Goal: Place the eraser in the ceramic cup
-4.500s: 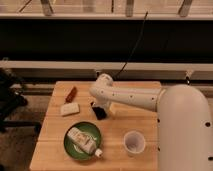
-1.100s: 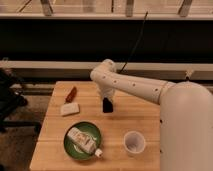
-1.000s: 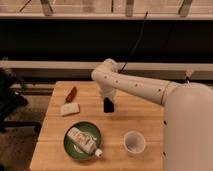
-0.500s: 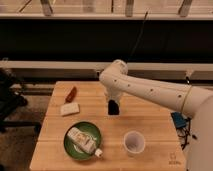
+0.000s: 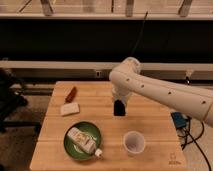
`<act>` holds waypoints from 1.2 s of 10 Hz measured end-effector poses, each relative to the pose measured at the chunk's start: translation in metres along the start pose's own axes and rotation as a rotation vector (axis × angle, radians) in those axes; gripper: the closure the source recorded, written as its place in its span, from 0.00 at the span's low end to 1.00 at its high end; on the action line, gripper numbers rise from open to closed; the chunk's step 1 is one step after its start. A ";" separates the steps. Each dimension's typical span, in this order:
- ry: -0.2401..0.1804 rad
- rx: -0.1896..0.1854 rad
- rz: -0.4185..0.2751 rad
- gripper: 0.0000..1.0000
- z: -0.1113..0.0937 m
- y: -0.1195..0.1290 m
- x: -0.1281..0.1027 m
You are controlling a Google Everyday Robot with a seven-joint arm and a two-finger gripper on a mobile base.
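Gripper (image 5: 119, 102) closed on the small oblong black eraser (image 5: 119, 108), held clear above the light wooden table (image 5: 155, 125); pickup done, deposit outstanding.
Nearest the front edge, the small round white ceramic cup (image 5: 133, 142) stands upright with nothing visible inside. Near it is the round green plate (image 5: 67, 142), which carries a white plastic bottle (image 5: 82, 141). The eraser hangs behind the cup, not yet over its rim. Farther back lie the cream-white flat block (image 5: 70, 109) and the reddish-brown elongated piece (image 5: 71, 93). Against the frame half a second earlier, the gripper has shifted slightly toward the cup. Remaining: align, lower, release.
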 end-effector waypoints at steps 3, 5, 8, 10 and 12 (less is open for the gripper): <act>-0.013 0.012 0.014 1.00 -0.011 0.018 -0.018; -0.019 0.022 0.016 1.00 -0.017 0.026 -0.033; -0.022 0.055 0.026 1.00 -0.022 0.044 -0.061; -0.019 0.071 0.038 1.00 -0.022 0.058 -0.070; -0.020 0.081 0.052 1.00 -0.021 0.067 -0.076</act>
